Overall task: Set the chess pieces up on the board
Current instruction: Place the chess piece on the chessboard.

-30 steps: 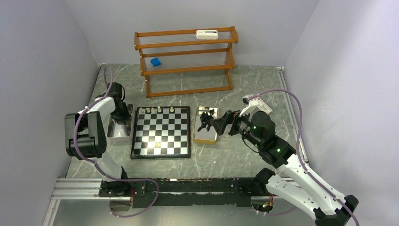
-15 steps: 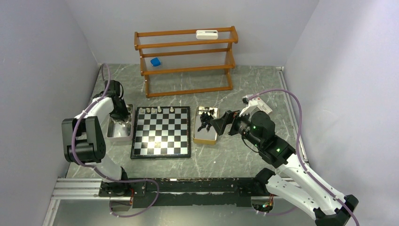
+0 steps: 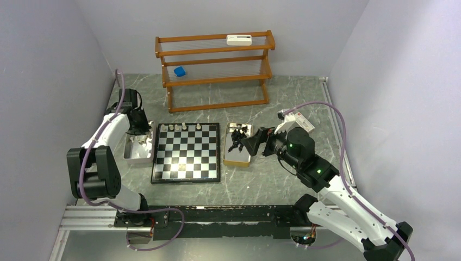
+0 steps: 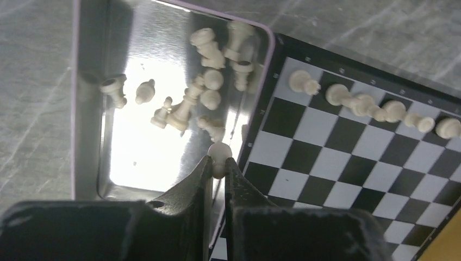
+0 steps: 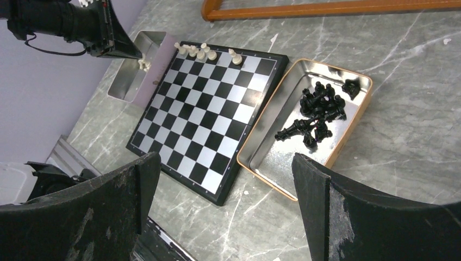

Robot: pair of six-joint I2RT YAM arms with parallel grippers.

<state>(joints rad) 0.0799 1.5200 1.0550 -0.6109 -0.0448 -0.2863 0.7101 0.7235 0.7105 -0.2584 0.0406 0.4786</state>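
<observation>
Cream chess piece (image 4: 219,150) sits pinched in the left gripper (image 4: 217,164).

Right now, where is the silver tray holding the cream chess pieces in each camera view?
Top external: silver tray left of the board, mid-left.
Left wrist: fills the upper left, board to its right.
Right wrist: upper left, beside the board's upper-left edge.
Shared landmark: the board, bordering the tray in all three.

walls (image 3: 49,65): pale purple-grey | table top (image 3: 261,185): grey stone look, white lines | wooden shelf (image 3: 215,80): at the back, holds a blue block (image 3: 179,71) and a white box (image 3: 238,39)
</observation>
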